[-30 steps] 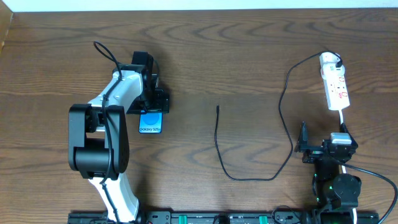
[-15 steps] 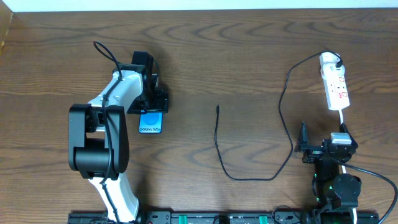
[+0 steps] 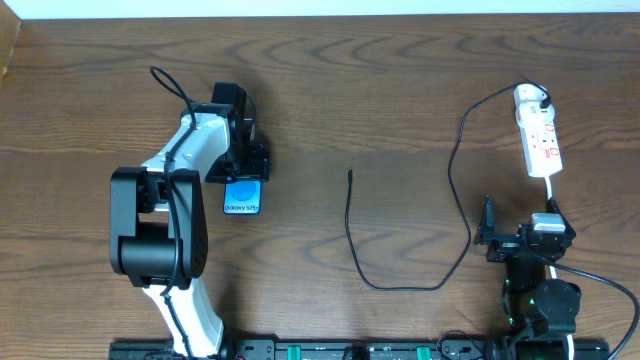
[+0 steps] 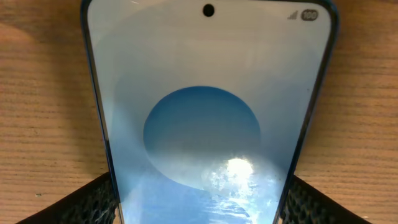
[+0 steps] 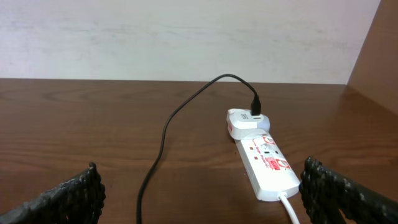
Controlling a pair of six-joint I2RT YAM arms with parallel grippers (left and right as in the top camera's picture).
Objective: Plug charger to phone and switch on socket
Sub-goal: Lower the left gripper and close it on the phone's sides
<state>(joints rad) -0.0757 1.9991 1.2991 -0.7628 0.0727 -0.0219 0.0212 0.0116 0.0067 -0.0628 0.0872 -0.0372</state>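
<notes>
Left tool (image 4: 202, 200) of mine straddles the Galaxy phone (image 4: 202, 93), one pad beside each long edge. Whether it is clamped or merely flanking, I cannot tell. The phone lies flat, screen up, on the left of the table (image 3: 400, 60); I judge the straddle is meant to steady it for the plug. My right tool (image 5: 202, 196) sits released and empty at the near right, facing the white power strip (image 3: 541, 142), probably to reach its switch. The charger cable (image 3: 347, 215) loops across the middle. Its free tip is well apart from the phone, and its other end sits in the white adapter (image 3: 527, 97) at the strip's far end. Dark brown wood grain covers the table, and a pale wall (image 5: 186, 37) runs behind its far edge.
</notes>
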